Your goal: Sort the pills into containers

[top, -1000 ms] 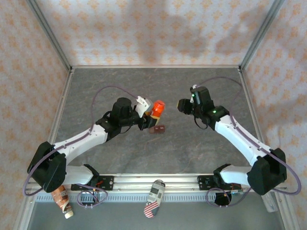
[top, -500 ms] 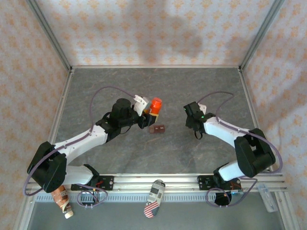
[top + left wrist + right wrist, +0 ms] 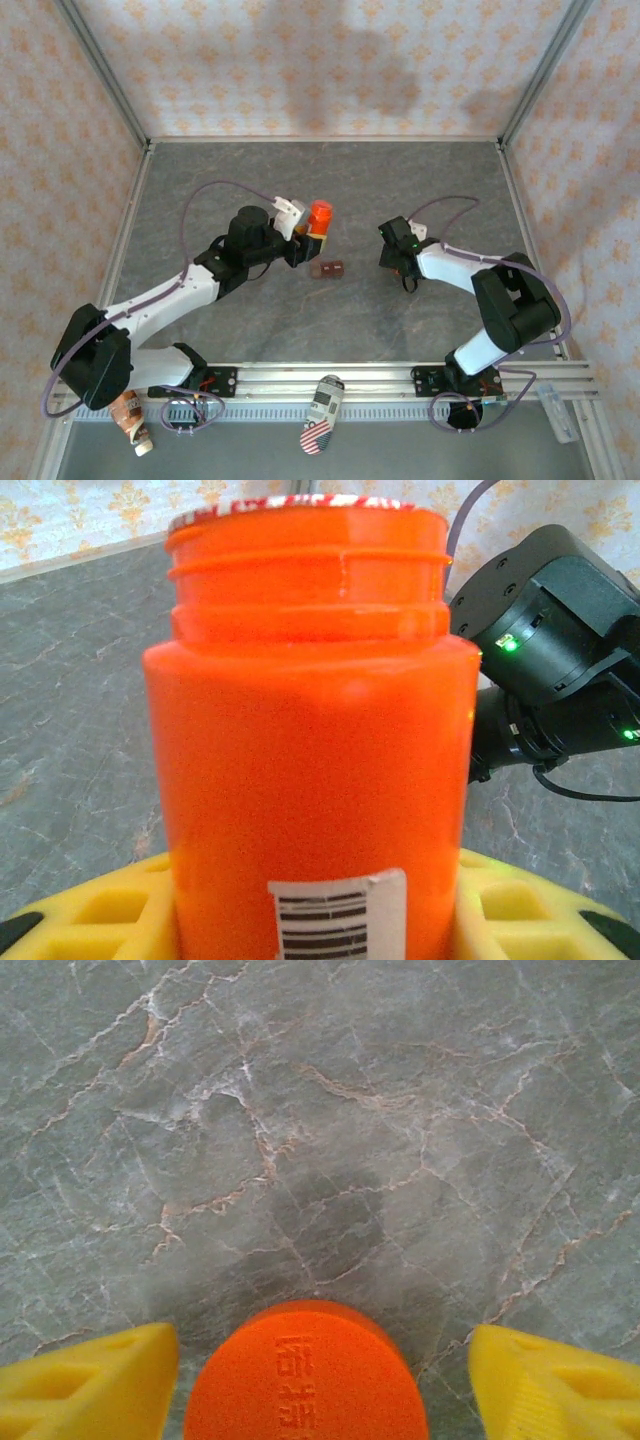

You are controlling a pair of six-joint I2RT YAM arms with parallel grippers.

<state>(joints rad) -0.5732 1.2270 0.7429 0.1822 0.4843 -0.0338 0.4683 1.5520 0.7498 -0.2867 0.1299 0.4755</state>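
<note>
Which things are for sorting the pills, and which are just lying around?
For the job: orange bottle, orange cap, small red-brown box.
Just lying about: striped object by the front rail, brown-and-white object near the left arm's base.

White arms point(image 3: 165, 295), black joints (purple cables)

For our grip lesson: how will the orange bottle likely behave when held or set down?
The bottle looks like stiff, smooth plastic, so it may slip in the left hand. Tall and narrow with its threaded neck uncapped, it could probably tip and spill. Being round, it would likely roll on the table.
</note>
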